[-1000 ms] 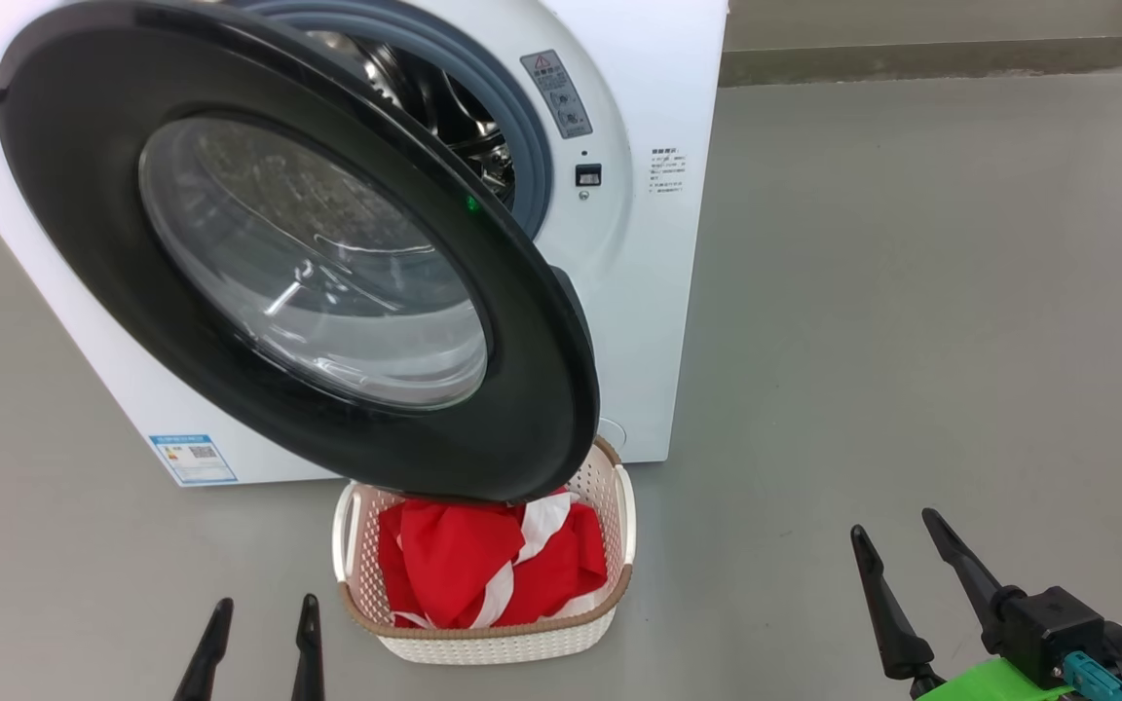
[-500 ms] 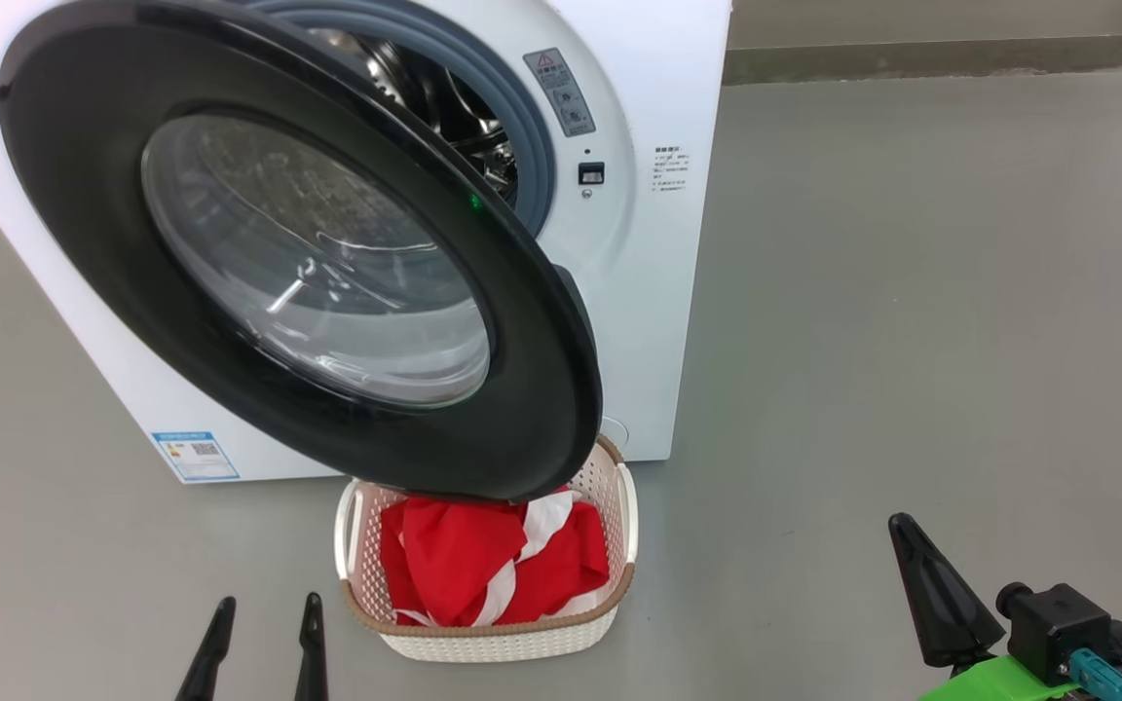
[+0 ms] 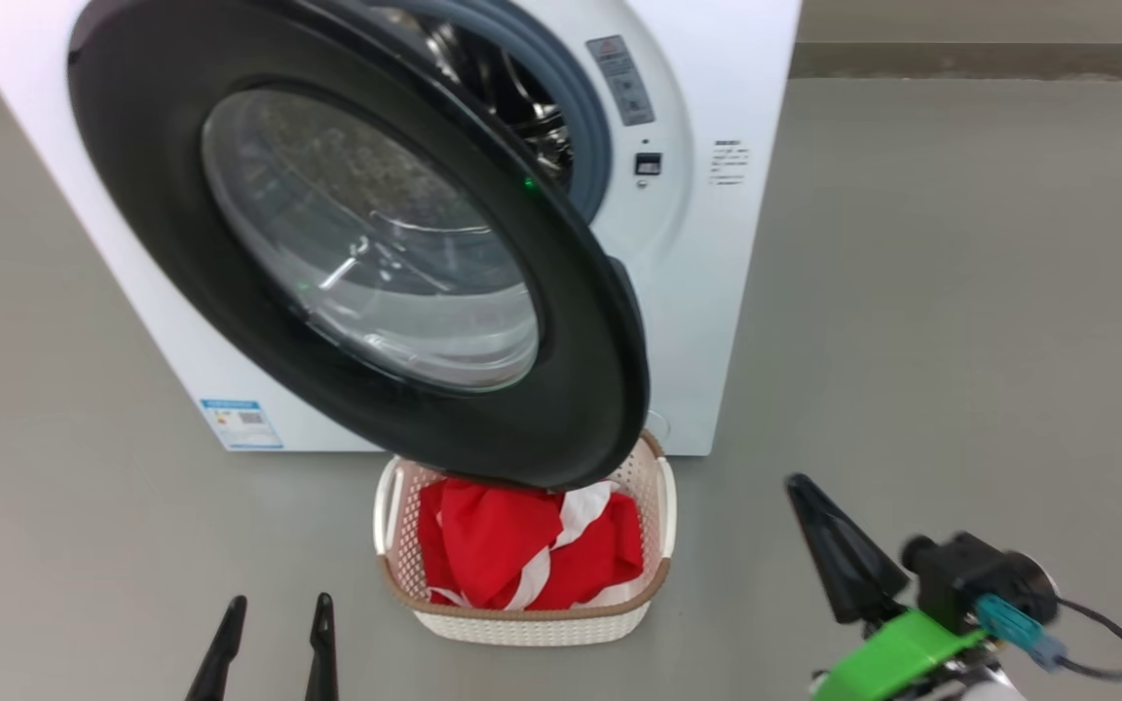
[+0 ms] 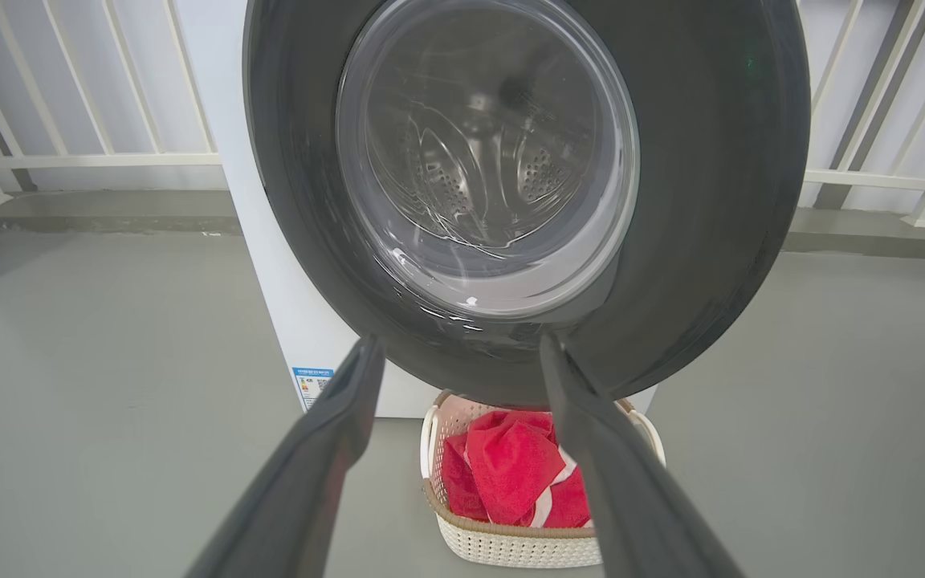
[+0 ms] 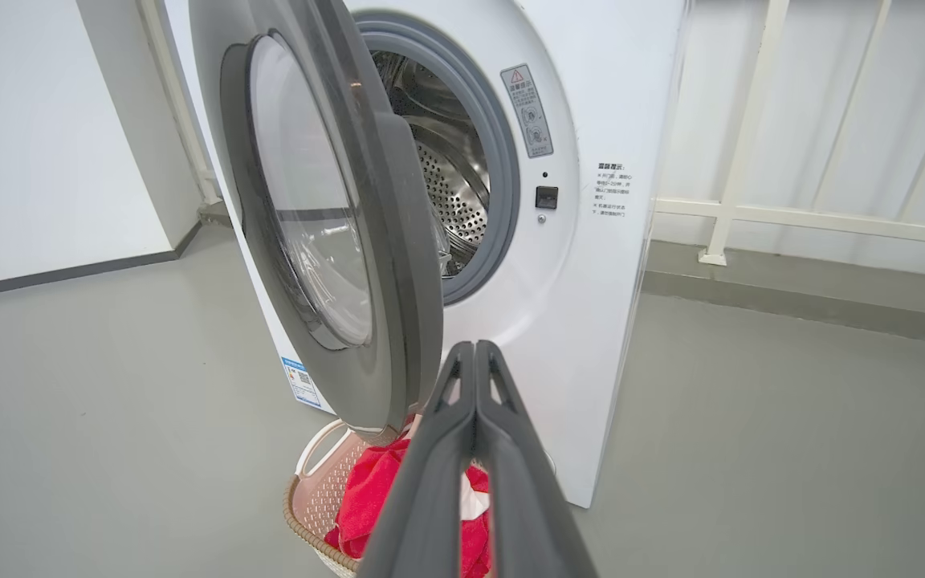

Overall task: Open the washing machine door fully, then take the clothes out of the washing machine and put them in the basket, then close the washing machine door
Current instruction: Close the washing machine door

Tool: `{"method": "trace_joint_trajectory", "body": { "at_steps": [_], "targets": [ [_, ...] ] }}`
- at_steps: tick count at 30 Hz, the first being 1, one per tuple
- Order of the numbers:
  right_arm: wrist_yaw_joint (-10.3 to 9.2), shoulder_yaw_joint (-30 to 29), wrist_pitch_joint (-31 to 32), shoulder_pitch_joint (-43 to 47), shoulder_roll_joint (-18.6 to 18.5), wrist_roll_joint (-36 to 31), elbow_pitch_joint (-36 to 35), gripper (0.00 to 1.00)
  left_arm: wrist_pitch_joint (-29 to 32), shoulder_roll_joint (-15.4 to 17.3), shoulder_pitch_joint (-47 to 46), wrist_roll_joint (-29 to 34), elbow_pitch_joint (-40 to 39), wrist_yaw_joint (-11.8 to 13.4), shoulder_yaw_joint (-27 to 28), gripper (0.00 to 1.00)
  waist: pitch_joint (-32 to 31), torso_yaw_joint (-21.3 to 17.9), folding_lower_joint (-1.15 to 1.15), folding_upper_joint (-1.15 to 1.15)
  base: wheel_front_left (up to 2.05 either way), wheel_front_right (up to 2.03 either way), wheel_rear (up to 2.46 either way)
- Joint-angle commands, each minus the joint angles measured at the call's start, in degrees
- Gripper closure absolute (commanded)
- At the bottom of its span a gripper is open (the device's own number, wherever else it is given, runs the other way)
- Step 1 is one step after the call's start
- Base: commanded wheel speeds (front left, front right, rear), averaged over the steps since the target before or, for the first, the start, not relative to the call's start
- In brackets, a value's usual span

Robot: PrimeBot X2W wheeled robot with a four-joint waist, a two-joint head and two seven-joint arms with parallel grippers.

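At lower left of head view, left gripper (image 3: 280,598) is hovering over the grey floor (image 3: 960,292) w/ its two dark fingers standing wide apart, gripping nothing. At lower right, right gripper (image 3: 800,484) is hanging above the floor too, fingers pressing together into one dark wedge w/ nothing btwn them. A green mount (image 3: 897,647) and a thin cable (image 3: 1106,643) are showing behind it. Neither gripper is touching basket or door.

Just beyond, btwn the two grippers, the basket (image 3: 522,623) is sitting on the floor close up to the machine's front, its far end tucking under the door's lower edge. The clothes (image 3: 512,545) are lying bunched inside it, red w/ white stripes, filling most of it and rising approx. to the brown rim.

Above the basket, the washing machine door (image 3: 132,175) is hanging open, hinged on robot's left, black rim facing the robot and clear window (image 3: 376,243) bulging in the middle. Right wrist view is catching it nearly edge-on, swung well out from the front.

Behind it, the washing machine (image 3: 717,88) is standing w/ grey rubber ring (image 5: 503,160) and steel drum (image 5: 454,201) showing. A small blue label (image 3: 242,423) is sitting low on its front, left of the basket. Farthest back, a white railing (image 5: 792,217) is running along the wall.
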Motion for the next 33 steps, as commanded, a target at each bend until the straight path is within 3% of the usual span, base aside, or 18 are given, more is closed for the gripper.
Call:
{"method": "trace_joint_trajectory", "body": {
  "at_steps": [1, 14, 33],
  "targets": [
    [0.19, 2.1, -0.2, -3.2, -0.5, 0.5, -1.0, 1.00, -0.5, 0.4, -2.7, 0.1, -1.3, 0.2, 1.7, 0.00, 0.6, 1.4, 0.00, 0.00, 0.00, 0.00, 0.00],
    [0.19, 12.7, -2.1, -19.1, -2.5, 5.4, 7.1, 1.00, -1.3, 0.2, -5.7, -0.2, -1.1, 0.1, 1.1, 0.00, 4.9, 6.8, 0.00, 0.00, 0.00, 0.00, 0.00],
    [0.19, 16.6, -4.9, -33.3, -4.5, 9.9, 18.4, 1.00, -3.1, -0.7, -9.3, -1.1, 0.5, -0.3, 0.3, 0.00, 9.2, 9.4, 0.00, 0.00, 0.00, 0.00, 0.00]
  ]
}}
